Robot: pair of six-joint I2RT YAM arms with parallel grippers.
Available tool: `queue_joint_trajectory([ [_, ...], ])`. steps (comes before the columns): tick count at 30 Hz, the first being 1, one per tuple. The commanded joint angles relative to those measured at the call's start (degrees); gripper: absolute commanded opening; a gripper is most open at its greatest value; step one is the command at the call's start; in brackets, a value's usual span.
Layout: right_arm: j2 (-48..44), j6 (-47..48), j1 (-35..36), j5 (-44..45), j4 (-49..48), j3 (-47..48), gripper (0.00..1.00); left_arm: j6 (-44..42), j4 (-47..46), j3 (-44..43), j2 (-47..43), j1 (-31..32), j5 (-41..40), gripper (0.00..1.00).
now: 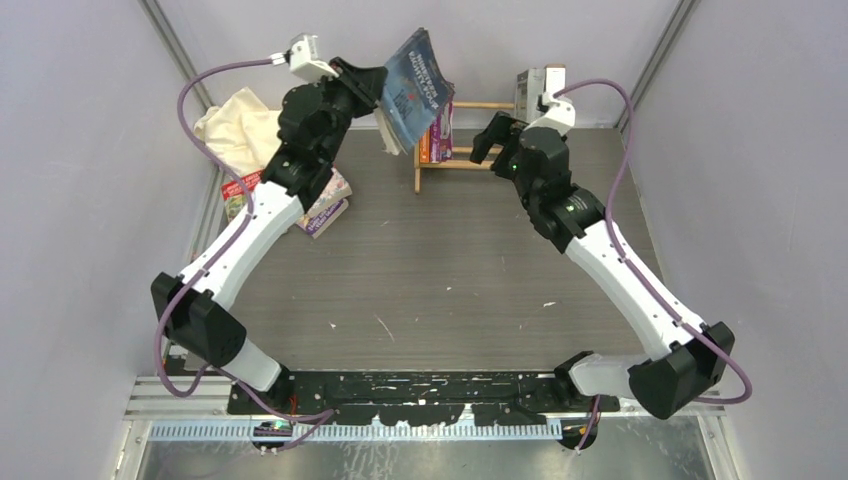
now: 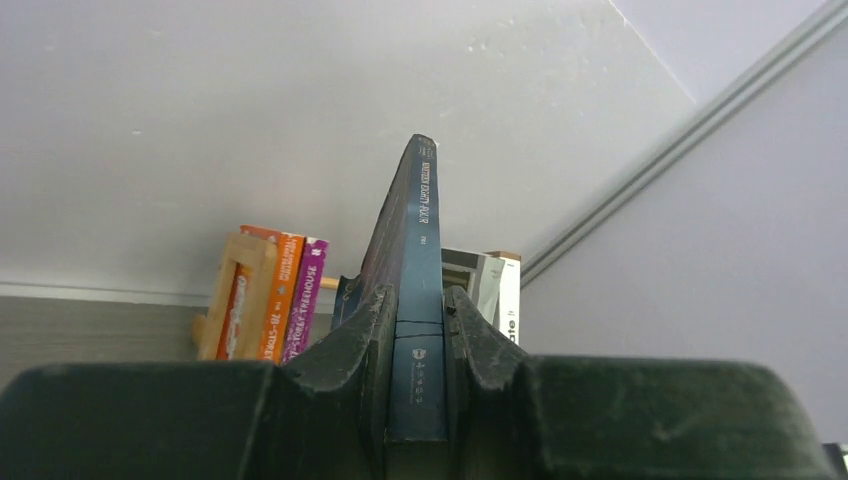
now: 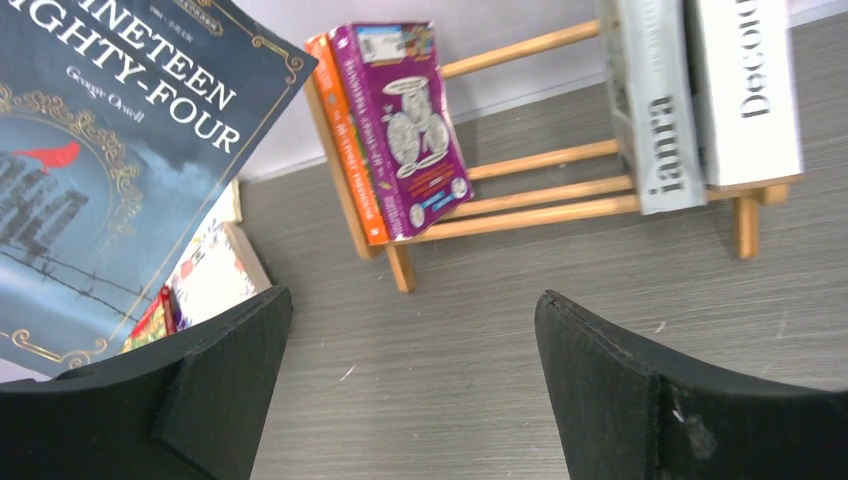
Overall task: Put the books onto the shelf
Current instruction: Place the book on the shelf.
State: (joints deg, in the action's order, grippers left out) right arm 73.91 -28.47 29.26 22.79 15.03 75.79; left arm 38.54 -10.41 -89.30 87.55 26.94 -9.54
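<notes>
My left gripper (image 1: 375, 88) (image 2: 418, 312) is shut on the spine of a dark blue book (image 1: 415, 82) (image 2: 424, 225) (image 3: 110, 150). It holds the book tilted in the air above the left end of the shelf (image 1: 468, 163) (image 3: 545, 205) (image 2: 236, 290). An orange book (image 3: 335, 130) and a purple book (image 1: 437, 140) (image 3: 400, 120) (image 2: 305, 295) lean at the shelf's left end. A grey book (image 3: 650, 110) and a white "Decorate" book (image 1: 530, 90) (image 3: 745, 90) stand at its right end. My right gripper (image 1: 493, 135) (image 3: 410, 300) hovers open in front of the shelf with nothing between its fingers.
More books lie stacked on the table at the left (image 1: 328, 205) (image 3: 215, 270), partly under my left arm, with a red-green cover (image 1: 236, 195) at the wall. A cream cloth (image 1: 240, 125) sits in the back left corner. Walls close in the back and both sides.
</notes>
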Motion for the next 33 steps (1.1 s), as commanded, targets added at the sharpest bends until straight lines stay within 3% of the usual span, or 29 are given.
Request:
queue_joint_trajectory([
  [1,-4.7,-1.1,-2.8,3.1,-1.8,-0.9,0.96,-4.5,-11.2,-7.1,3.1,3.7,-2.9,0.00],
  [11,-4.6,-3.0,-8.3,-2.2,-0.8,-1.8,0.97,-6.4,-14.3,-16.1,14.8,9.5,-8.2,0.00],
  [19,0.5,-11.4,-11.1,-10.0,-0.2,4.7,1.00,-8.8,-14.8,-12.5,10.8,10.5,-8.1,0.00],
  [26,13.0,-18.1,-11.2,-12.3,13.1,29.9,1.00,-11.9,-15.5,-4.3,2.4,10.9,-4.9,0.00],
  [33,32.3,-23.9,-11.2,-15.7,37.5,66.7,0.98,-16.8,-16.0,0.5,-2.5,12.5,-2.2,0.00],
])
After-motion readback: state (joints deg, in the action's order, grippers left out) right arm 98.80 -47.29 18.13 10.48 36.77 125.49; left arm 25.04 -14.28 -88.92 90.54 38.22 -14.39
